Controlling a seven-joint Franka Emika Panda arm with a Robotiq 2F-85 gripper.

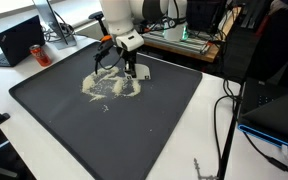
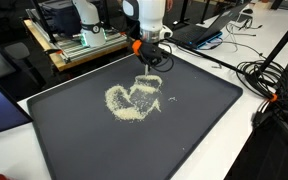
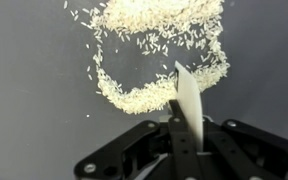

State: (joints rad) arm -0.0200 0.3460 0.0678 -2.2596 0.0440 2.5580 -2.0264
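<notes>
Exterior view: gripper over rice on black mat.
Exterior view: rice heaped mid-mat.
Wrist view: jaws clamped on white blade, tip touching the rice ring. Sweeping apparently in hand; any further stroke needs low, steady contact.

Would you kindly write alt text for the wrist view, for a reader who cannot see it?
The hand, shut on a white blade, sits at the bottom edge, the blade's tip at a band of rice. The rice lies in a rough ring on a dark mat, with stray grains around.
</notes>
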